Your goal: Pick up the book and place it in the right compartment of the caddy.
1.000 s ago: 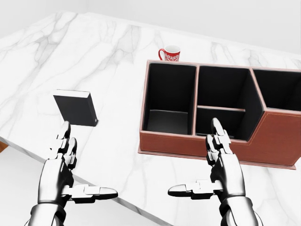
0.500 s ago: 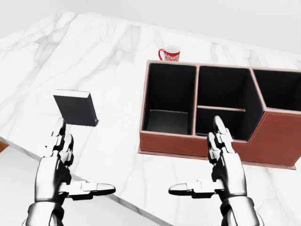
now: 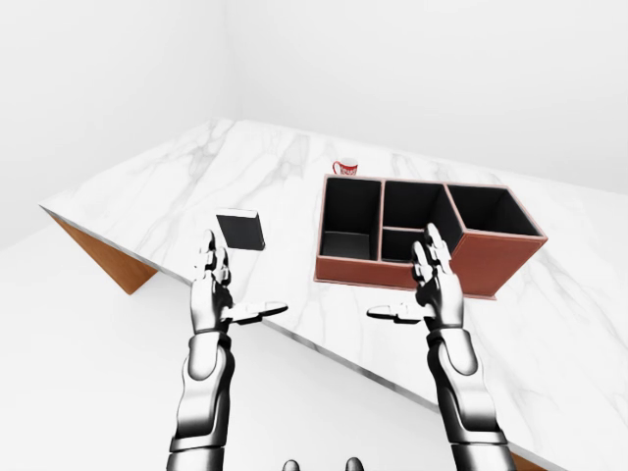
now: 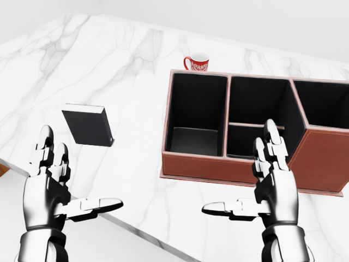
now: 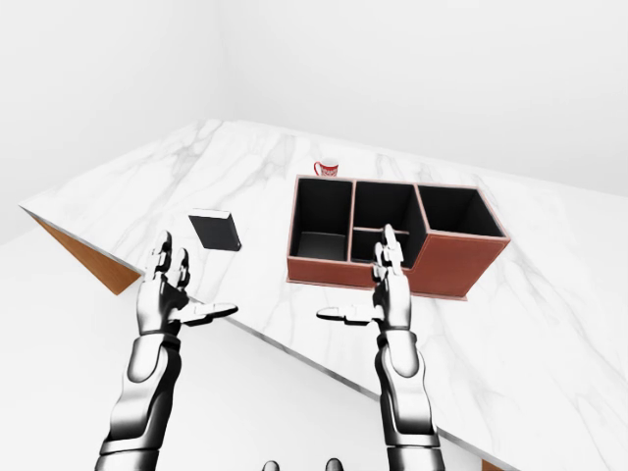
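A black book (image 4: pixel 88 125) with a white page edge stands upright on the marble table (image 4: pixel 109 60), left of the caddy. The brown leather caddy (image 4: pixel 256 123) has dark compartments; its right compartment (image 4: pixel 324 103) reaches the head view's right edge. My left hand (image 4: pixel 52 188) is open, fingers up and thumb out, below and left of the book and apart from it. My right hand (image 4: pixel 270 185) is open too, in front of the caddy's near wall, holding nothing.
A red and white mug (image 4: pixel 197 62) stands just above the caddy's left compartment. The table's near edge (image 4: pixel 136 232) runs diagonally under both hands, with white floor below it. A wooden side (image 3: pixel 98 257) shows under the table's left corner.
My left hand has moved left and slightly up, away from the book. The right hand has drifted a little right and up. Book, caddy and mug have not moved.
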